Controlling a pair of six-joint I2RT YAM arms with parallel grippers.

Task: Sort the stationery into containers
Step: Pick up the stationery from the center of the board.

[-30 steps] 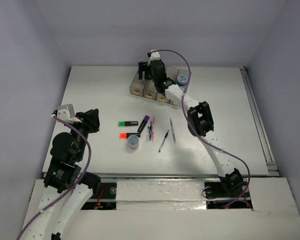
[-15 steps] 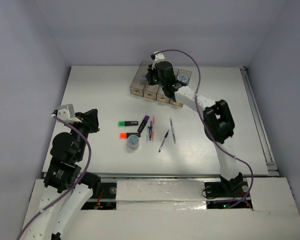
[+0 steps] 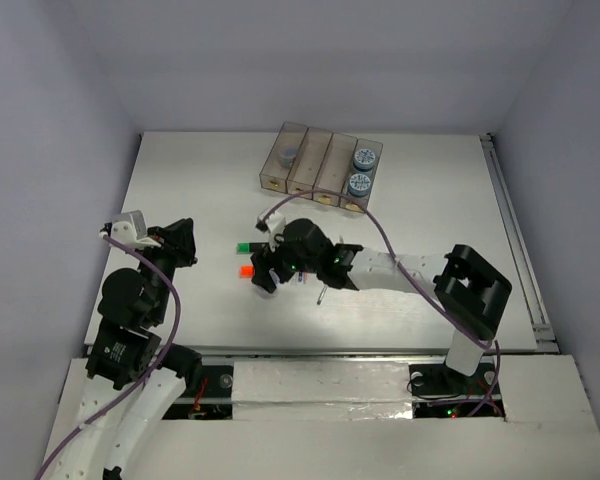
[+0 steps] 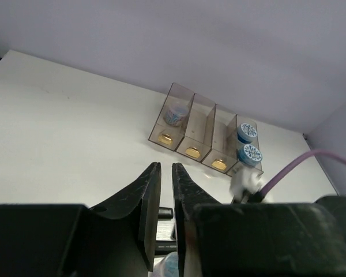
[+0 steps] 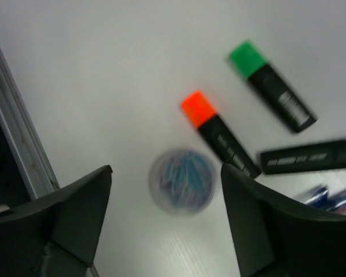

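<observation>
Roll (image 5: 181, 182), round, translucent, blue-streaked, between prongs of spread right claw (image 5: 166, 169); left claw (image 4: 166, 167) nearly pressed together.

Left wrist view: gripper facing the row of containers.
The left gripper (image 4: 164, 173) filled the foreground, its dark jaws nearly together, with a thin slit between them and nothing in it. Beyond, on the white table (image 4: 63, 115), stood the four joined containers (image 4: 203, 124), their tan end pieces (image 4: 192, 152) toward the camera. One blue roll (image 4: 175, 113) lay in the leftmost bin and two rolls (image 4: 247, 132) in the rightmost. A purple cable (image 4: 300, 164) crossed at right.
</observation>
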